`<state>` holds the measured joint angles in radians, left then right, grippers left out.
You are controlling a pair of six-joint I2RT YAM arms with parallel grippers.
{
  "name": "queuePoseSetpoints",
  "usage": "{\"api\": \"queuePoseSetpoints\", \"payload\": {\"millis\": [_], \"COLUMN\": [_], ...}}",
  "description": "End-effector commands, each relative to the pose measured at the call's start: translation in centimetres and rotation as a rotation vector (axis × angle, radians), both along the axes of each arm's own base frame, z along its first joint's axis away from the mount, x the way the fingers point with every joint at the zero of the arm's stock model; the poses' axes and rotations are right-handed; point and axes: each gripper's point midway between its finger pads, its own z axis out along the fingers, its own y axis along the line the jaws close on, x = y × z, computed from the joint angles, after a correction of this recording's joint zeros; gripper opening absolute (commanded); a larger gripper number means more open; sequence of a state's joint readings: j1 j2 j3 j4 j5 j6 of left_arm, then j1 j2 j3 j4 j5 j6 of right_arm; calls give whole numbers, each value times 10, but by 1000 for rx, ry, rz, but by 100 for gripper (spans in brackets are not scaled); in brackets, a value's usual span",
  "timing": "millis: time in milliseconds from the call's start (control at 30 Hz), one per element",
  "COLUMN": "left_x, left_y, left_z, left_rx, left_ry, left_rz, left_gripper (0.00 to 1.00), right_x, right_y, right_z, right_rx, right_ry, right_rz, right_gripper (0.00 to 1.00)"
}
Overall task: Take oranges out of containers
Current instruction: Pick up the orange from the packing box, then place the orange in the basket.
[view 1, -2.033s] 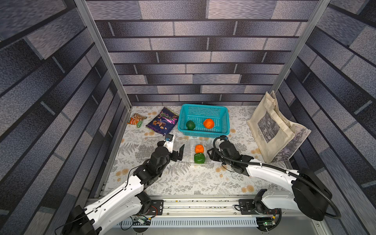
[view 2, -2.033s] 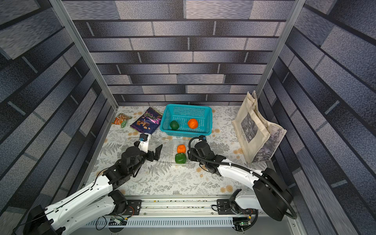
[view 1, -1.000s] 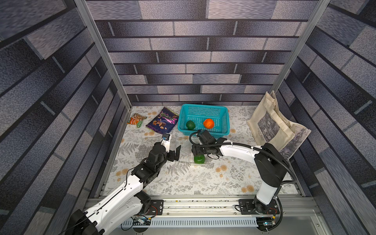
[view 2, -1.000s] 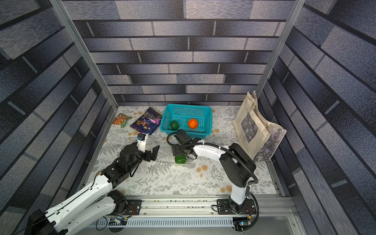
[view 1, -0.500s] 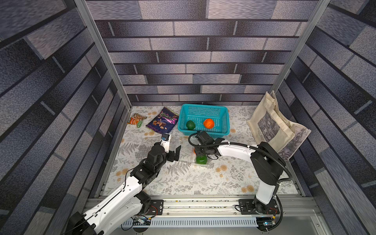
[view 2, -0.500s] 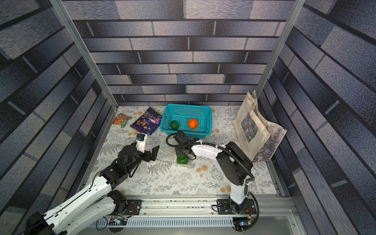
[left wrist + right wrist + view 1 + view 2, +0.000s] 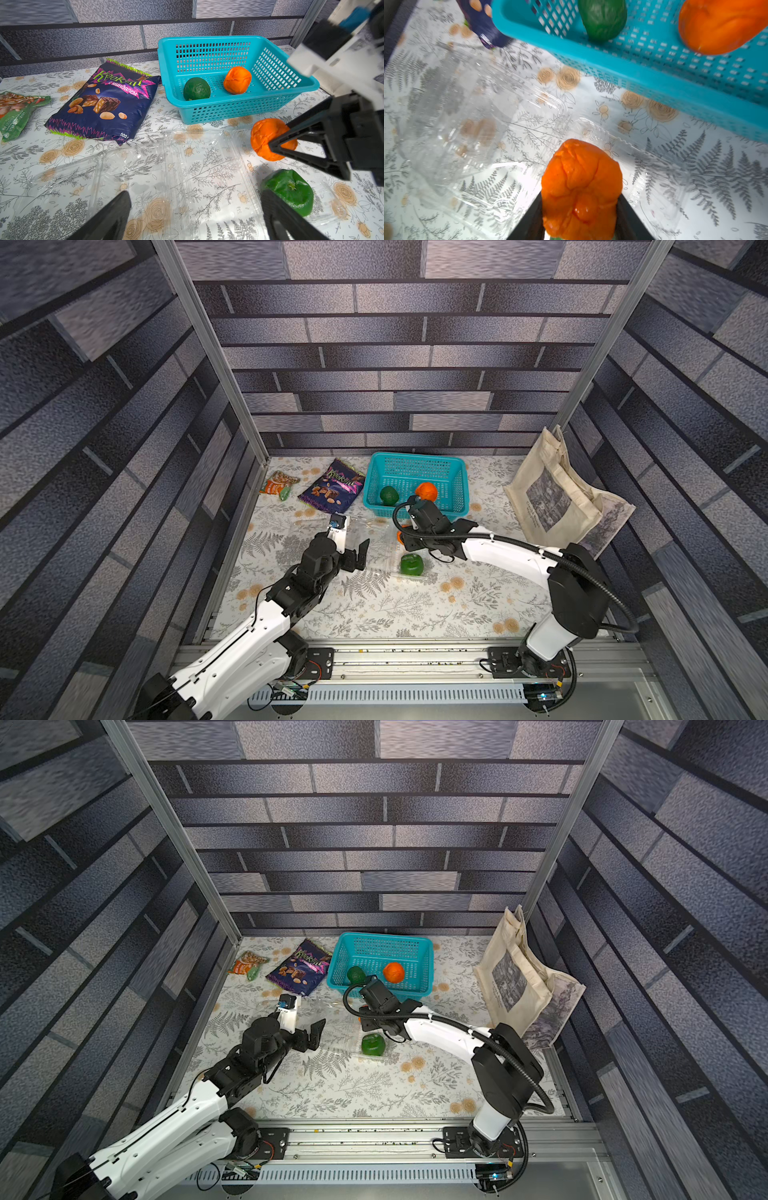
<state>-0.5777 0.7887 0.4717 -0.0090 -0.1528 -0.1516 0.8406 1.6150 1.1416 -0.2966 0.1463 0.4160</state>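
Change to log: your right gripper has swung in to just in front of the basket and closed. Its jaws are now clamped on the orange fruit, one finger on each side, plain in the right wrist view. Two seconds back that arm sat off to the side with the fruit untouched, so this is a fresh grasp.

The orange fruit is just in front of the basket's near wall, over its clear box. You can't tell yet whether it's off the box floor. The green fruit sits in the same box, a bit farther from the basket, and nothing touches it.

Your left gripper hasn't changed. Its jaws are wide apart and hold nothing, and it hovers over the empty box, which lies open in front of the basket on the left arm's side.

Inside the basket there's already a dark green fruit and a second orange fruit.

My read of what it means: one box is done and the other half done. The grasp looks centred, so next you lift and make the short hop to the basket. After that only the green fruit is left. Watch that the thin box doesn't ride up with the fruit.
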Motion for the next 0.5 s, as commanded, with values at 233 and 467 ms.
{"api": "queuePoseSetpoints", "payload": {"millis": [233,467], "left_x": [-1,-3], "left_y": [-1,-3], "left_z": [-8,-6], "left_rx": [-25,-60], "left_ry": [27,21], "left_rz": [-4,-3], "left_gripper": [100,100], "right_x": [59,128], "right_y": [-10,-5], "right_z": [64,75], "right_rx": [-16,-30], "right_ry": [-183,-249], "right_rz": [3,-11], "right_gripper": [36,37]}}
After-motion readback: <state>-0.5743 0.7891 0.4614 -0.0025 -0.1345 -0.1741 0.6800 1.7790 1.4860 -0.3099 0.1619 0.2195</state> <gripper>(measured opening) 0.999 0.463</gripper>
